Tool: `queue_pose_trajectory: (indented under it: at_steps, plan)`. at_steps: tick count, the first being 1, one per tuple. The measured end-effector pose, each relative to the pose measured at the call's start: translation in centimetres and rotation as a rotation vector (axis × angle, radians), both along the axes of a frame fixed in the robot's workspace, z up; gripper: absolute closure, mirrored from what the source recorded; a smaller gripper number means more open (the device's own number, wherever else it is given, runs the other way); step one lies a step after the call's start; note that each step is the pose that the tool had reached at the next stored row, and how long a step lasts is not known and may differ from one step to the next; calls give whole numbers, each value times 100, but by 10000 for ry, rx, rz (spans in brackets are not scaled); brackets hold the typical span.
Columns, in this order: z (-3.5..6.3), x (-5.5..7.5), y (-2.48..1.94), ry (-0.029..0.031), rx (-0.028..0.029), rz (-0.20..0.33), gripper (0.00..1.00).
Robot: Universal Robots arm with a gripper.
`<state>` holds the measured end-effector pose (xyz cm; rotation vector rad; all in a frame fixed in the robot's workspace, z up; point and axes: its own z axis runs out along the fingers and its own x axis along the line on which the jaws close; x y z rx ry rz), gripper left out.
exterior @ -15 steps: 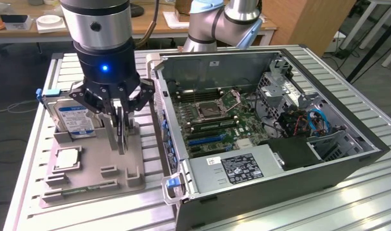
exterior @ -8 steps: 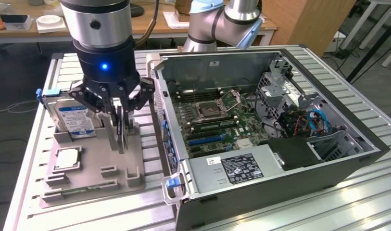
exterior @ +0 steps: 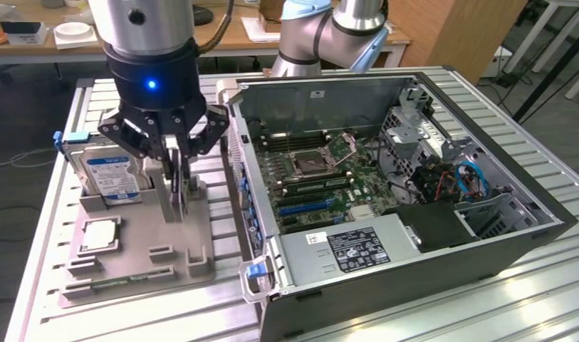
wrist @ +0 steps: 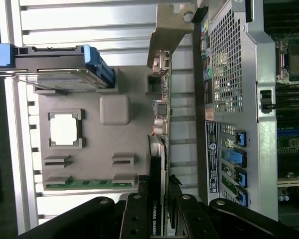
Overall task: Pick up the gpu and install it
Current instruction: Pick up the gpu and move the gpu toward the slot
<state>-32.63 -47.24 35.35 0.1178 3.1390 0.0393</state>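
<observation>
The gpu [exterior: 181,196] is a thin dark card standing on edge in the grey parts tray [exterior: 137,265], at the exterior view's left. My gripper [exterior: 178,178] reaches straight down over it, with one finger on each side of the card, and is opening. In the wrist view the gpu [wrist: 159,134] is seen edge-on, running from its silvery bracket [wrist: 164,35] to my gripper [wrist: 158,196], whose black fingers [wrist: 134,214] stand on either side of its labelled end. The card's lower edge still sits at tray level.
An open computer case [exterior: 545,206] lies at the exterior view's right, motherboard [exterior: 308,171] and blue slots [exterior: 303,206] exposed. The tray also carries a hard drive [exterior: 113,174], a square processor chip [exterior: 99,235] and a memory stick [exterior: 118,281]. The case wall [wrist: 229,99] stands close beside the card.
</observation>
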Motion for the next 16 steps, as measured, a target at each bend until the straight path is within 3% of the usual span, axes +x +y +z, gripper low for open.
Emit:
queue_pose_trajectory:
  at_steps: [16]
  plan:
    - [344, 0, 0, 1, -5, 1, 74]
